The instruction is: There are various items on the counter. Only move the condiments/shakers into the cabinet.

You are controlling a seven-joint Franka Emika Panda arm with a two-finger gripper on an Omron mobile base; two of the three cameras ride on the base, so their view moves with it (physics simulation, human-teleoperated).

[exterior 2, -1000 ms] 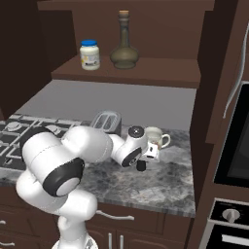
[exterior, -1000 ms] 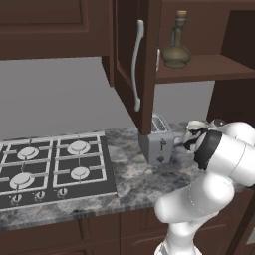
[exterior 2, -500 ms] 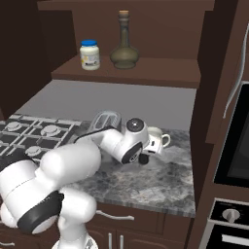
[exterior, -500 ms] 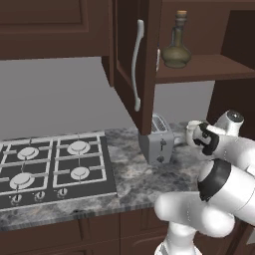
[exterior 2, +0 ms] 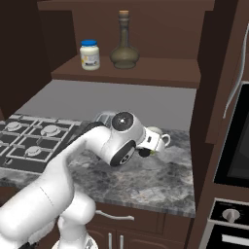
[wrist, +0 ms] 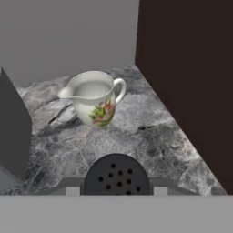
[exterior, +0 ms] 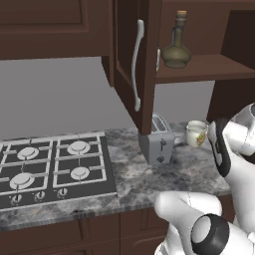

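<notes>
Gripping the shaker [wrist: 116, 175], my pincer [wrist: 116, 189] is clenched on this small black thing, whose perforated top shows right at my fingertips in the hand view; it is off the counter [exterior: 189, 169], low over the stone just in front of the mug [wrist: 94, 97]. From the right base view my gripper sits beside the mug with the dark shaker at its tip [exterior 2: 144, 151]. To do this step well, as I judge it, I should lift straight up first so the shaker clears the mug's rim and the toaster [exterior: 158, 140], keep it upright so it does not slip between my fingers, then swing toward the open cabinet [exterior 2: 146, 68] and come in above the shelf edge, not under it. The free stretch of shelf to the right of the bottle [exterior 2: 124, 48] looks the safest landing spot; I would set it down apart from the glass so nothing gets knocked. Counting: one bottle and one jar [exterior 2: 90, 54] already stand on the shelf, one shaker is in my grip, so three condiments in all, two stowed. One mug and one toaster stay on the counter.
</notes>
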